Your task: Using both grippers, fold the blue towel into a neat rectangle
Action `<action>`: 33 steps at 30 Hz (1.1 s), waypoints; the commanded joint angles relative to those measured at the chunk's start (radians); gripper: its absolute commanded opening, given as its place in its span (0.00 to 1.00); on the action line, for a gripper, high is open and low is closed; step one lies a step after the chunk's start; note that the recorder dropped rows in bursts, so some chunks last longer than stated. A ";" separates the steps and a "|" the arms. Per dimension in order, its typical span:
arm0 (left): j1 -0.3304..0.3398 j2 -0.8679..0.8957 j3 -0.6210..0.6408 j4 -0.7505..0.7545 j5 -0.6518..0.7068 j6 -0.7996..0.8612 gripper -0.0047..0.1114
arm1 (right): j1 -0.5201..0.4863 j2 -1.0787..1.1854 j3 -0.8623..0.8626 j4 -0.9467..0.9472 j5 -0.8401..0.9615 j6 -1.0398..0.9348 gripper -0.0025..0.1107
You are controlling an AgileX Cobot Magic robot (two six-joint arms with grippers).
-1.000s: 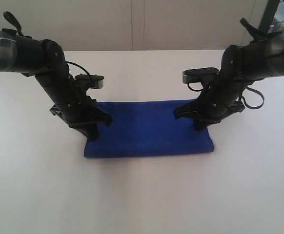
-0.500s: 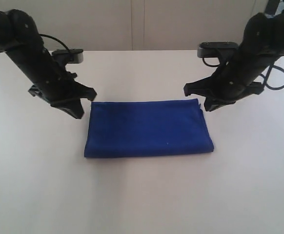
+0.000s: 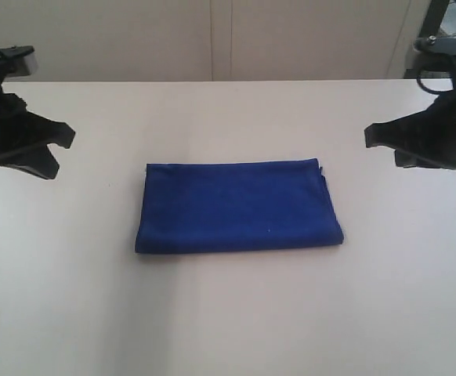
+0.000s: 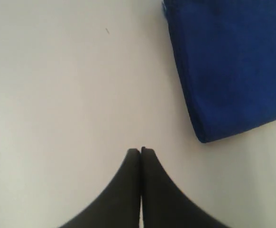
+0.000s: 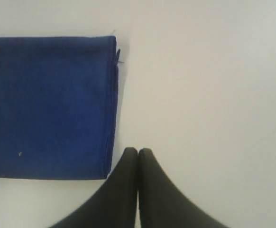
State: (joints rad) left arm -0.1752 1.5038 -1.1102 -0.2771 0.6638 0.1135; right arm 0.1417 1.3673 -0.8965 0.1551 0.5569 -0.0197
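Royal-blue soft microfibre towel [image 3: 240, 206] lay folded rectangular mid white table [image 3: 228, 321]. Black left jaw gripper [image 4: 141, 151] and black right jaw gripper [image 5: 138, 151] hung clear of either end, jaws pressed together, empty (fold looked done). Best: retreat high, avoid snagging hems.

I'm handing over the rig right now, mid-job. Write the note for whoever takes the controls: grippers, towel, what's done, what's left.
Left gripper: shut, empty, off the towel's left end, not touching it.
Right gripper: shut, empty, off the towel's right end, not touching it.
Blue towel: lies flat in the middle of the table, folded into a rectangle with its layers lined up.
Done: the fold looks complete.
Left: probably only a check. A small tuft juts out at the corner near the right gripper and may be worth tucking in.
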 commanded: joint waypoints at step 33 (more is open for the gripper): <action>0.004 -0.705 0.573 0.001 -0.461 0.101 0.04 | -0.004 -0.704 0.444 -0.103 -0.392 -0.028 0.02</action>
State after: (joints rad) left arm -0.1752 0.8087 -0.5453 -0.2684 0.2010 0.2145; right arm 0.1417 0.6839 -0.4639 0.0623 0.1643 -0.0441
